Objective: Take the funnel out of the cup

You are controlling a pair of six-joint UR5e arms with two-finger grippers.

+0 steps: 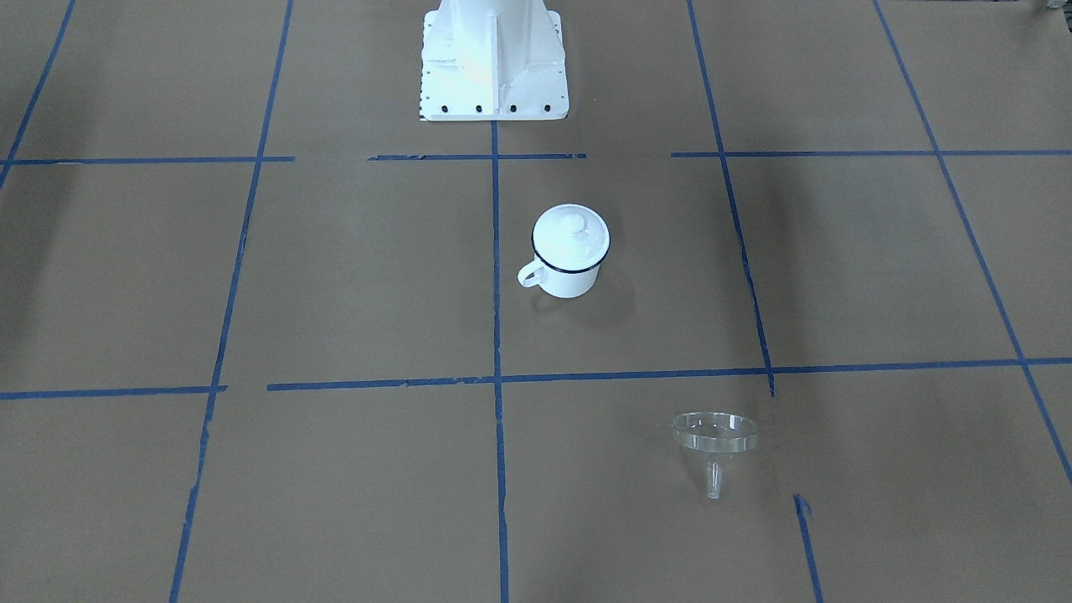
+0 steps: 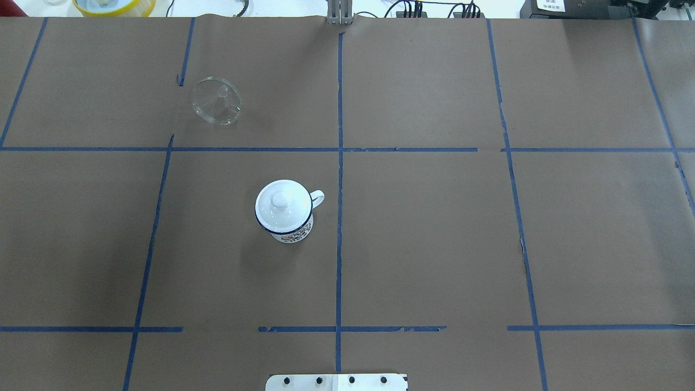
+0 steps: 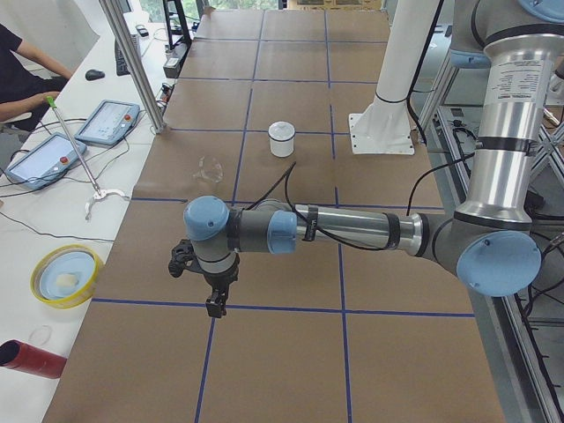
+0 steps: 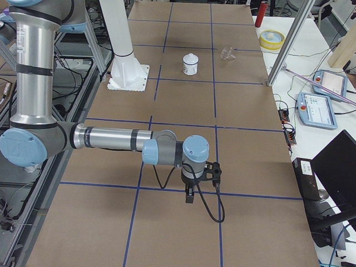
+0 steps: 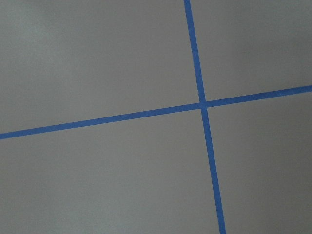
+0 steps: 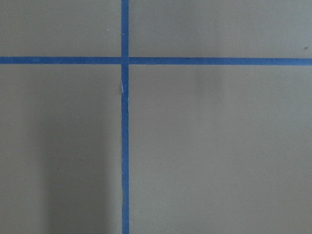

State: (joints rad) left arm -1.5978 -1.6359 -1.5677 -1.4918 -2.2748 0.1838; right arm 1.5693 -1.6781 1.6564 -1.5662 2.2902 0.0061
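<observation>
One clear plastic funnel (image 2: pixel 217 101), one small white enamel mug with a dark blue rim (image 2: pixel 291 232) and one white round lid with a knob (image 2: pixel 282 205) are counted on the brown paper-covered table (image 2: pixel 434 244). The paper is divided into squares by blue tape lines (image 2: pixel 339 163).

The funnel is found out of the mug. In the overhead view it lies on its side on bare paper at about 11 o'clock from the mug and well apart from it. Its spout is turned toward 12 o'clock, and a short tape end lies just beside it at 10 o'clock. The far table edge is near it.

The mug is seen upright, closed by the lid, with its looped handle (image 2: pixel 317 198) at about 2 o'clock. The centre tape line runs just beside it at 3 o'clock. Open paper is left around both things on every side.

Two arms are counted, each stretched low over one end of the table, far from mug and funnel. The left gripper (image 3: pixel 214 304) and the right gripper (image 4: pixel 190 196) are shown only in the side views, so it cannot be told whether their fingers are apart or together. Only paper and crossed tape are shown by the wrist cameras.
</observation>
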